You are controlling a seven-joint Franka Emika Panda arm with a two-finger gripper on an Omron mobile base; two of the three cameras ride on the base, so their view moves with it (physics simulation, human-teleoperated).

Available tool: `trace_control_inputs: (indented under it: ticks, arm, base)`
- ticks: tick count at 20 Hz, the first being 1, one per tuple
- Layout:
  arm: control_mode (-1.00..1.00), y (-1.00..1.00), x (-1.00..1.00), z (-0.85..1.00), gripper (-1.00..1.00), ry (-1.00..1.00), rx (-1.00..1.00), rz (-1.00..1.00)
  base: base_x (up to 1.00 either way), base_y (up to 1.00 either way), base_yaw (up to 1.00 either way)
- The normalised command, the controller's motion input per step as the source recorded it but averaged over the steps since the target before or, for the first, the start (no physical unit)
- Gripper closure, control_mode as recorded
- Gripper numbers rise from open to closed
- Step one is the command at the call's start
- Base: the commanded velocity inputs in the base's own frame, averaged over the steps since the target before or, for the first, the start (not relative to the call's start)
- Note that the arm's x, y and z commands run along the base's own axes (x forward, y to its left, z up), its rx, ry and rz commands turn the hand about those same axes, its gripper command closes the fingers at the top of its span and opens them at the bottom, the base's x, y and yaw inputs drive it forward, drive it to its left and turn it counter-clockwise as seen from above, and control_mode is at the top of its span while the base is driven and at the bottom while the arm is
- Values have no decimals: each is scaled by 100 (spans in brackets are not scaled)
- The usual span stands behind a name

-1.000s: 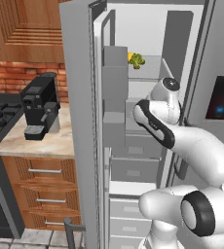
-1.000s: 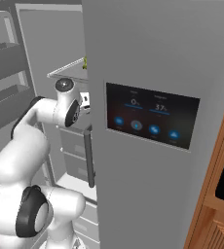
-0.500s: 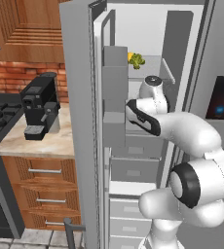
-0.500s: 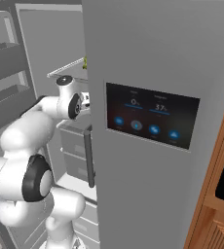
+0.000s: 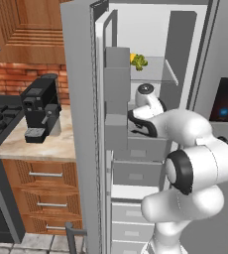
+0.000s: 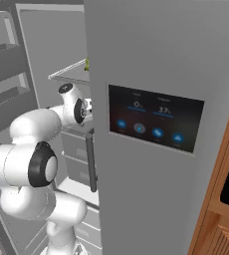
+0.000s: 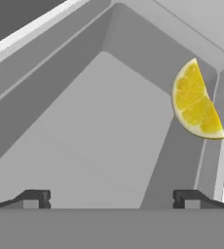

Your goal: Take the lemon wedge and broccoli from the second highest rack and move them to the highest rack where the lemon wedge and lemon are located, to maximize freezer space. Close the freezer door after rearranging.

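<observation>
Gripper [image 7: 111, 199] jaws stand spread to their widest and hold nothing, its two dark tips pointing into the second highest rack [image 7: 99, 126] of the freezer [image 5: 150, 64]. One lemon wedge [image 7: 196, 102] sits at the rack's far right corner, against the side wall, well ahead of the tips and off to their right — not between them. On the highest rack [image 5: 153, 72], something yellow and green [image 5: 138, 61] rests toward the left, well back from the front edge; which pieces these are I cannot tell. The likely trouble: the wedge is tucked into the corner, so a finger may strike the side wall or push the wedge deeper instead of straddling it. The hand is also working in a low gap under the upper rack — lifting out carelessly could knock that rack's front edge.
</observation>
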Motion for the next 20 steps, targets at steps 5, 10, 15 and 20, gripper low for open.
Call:
trace_control_inputs:
  ticks: [5, 10, 15, 20]
  arm:
    - [-100, -27, 43, -1, -100, 0, 0, -10]
    - [-100, -24, 37, -13, -100, 0, 0, -9]
    - [-100, -25, 34, 0, -100, 0, 0, -8]
    - [-100, -24, 42, -4, -100, 1, 0, -2]
  base:
    - [0, 0, 0]
    - [0, 0, 0]
    - [0, 0, 0]
    - [0, 0, 0]
